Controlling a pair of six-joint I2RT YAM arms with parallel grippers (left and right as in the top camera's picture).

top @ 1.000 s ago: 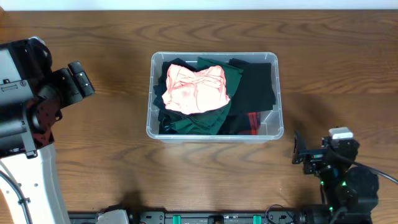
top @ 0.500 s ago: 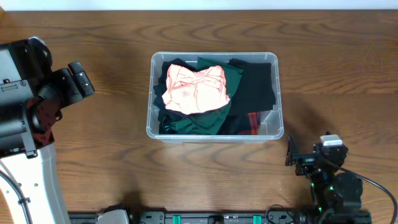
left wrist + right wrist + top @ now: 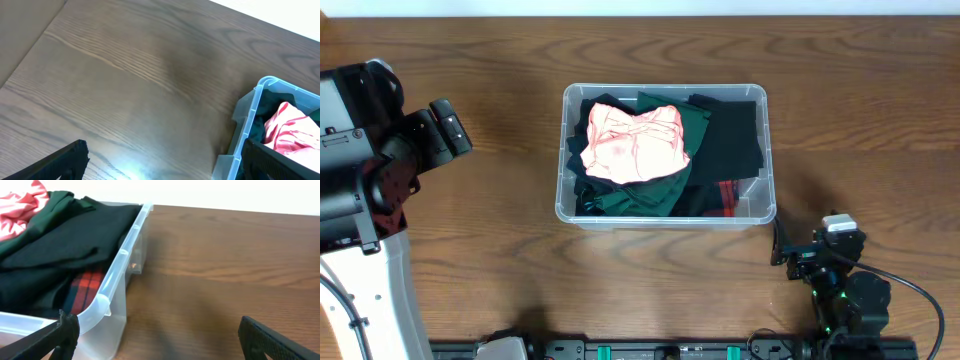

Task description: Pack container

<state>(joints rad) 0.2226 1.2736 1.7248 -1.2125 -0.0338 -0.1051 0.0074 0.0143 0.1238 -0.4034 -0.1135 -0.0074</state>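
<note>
Clear rectangular plastic container (image 3: 660, 218), centre, full of pink/green/black clothes (image 3: 635, 145). L gripper (image 3: 452, 125) left, R gripper (image 3: 780, 248) near right: both jaws apart, empty.

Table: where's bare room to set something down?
Bare table between the left gripper and the container, along the far edge behind it, and right of it beyond the right gripper. Crowded: the container itself, heaped with garments.

The clear container (image 3: 664, 214) sits mid-table, upright, full of loosely piled garments.
</note>
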